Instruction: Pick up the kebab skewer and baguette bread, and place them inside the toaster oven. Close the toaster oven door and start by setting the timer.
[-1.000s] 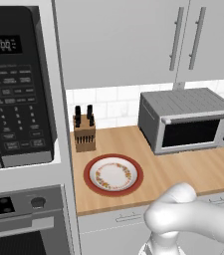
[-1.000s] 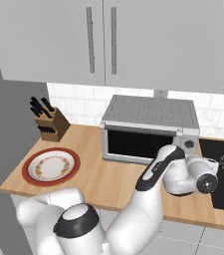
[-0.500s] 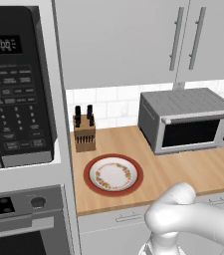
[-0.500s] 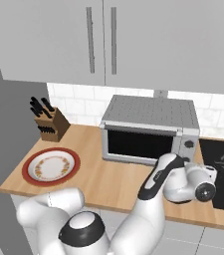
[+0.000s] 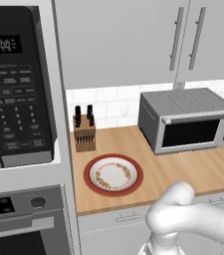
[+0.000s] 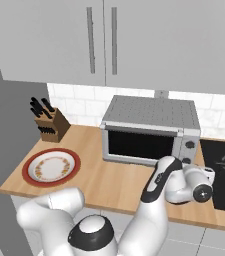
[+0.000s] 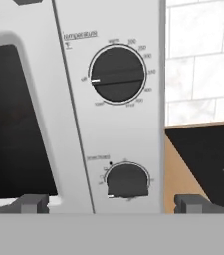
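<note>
- The toaster oven (image 6: 151, 131) sat on the counter (image 6: 109, 177) against the tiled wall, long axis along the wall, its shut door (image 6: 140, 145) facing the robot.
- The gripper (image 7: 111, 203) was spread wide, holding nothing, before the lower knob (image 7: 127, 181).
- The hand view showed both knobs close; the base views showed a plate (image 5: 113, 175) and knife block (image 5: 84, 134).

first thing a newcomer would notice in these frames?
The open gripper sits right at the toaster oven, facing its two dark side knobs, with the toaster oven door shut. Left along the wooden counter lies a red-rimmed plate, bare, beside a knife block.
</note>
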{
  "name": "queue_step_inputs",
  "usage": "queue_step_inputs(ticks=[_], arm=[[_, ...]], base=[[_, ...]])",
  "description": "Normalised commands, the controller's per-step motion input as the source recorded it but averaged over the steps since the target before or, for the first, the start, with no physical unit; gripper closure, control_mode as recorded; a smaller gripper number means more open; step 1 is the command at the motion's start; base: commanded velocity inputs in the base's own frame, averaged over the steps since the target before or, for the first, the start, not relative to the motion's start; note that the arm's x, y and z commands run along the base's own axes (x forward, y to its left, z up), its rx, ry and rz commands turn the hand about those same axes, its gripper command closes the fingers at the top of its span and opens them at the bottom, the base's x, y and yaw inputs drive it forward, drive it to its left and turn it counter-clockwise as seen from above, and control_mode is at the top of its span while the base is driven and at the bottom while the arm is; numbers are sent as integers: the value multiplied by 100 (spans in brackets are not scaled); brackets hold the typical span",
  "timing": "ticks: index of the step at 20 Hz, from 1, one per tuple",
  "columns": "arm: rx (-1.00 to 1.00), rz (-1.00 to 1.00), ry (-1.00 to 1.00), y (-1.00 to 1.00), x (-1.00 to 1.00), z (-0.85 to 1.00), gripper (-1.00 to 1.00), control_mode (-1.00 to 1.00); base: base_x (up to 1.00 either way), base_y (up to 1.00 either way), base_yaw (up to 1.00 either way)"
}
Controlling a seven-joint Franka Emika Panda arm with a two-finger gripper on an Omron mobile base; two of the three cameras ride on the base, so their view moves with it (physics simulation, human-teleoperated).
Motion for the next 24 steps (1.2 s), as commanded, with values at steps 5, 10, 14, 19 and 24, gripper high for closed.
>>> queue_step_inputs(ticks=[5, 10, 14, 19, 24], arm=[[0, 2, 0, -4, 20, -12, -100, -100], [0, 3, -3, -9, 3, -18, -100, -100], [0, 2, -2, -4, 17, -4, -100, -100], [0, 1, -1, -1, 19, 0, -100, -100], [0, 0, 0, 0, 8, 0, -100, -100]], base=[[0, 0, 0], [0, 0, 0], [0, 0, 0], [0, 0, 0], [0, 0, 0]])
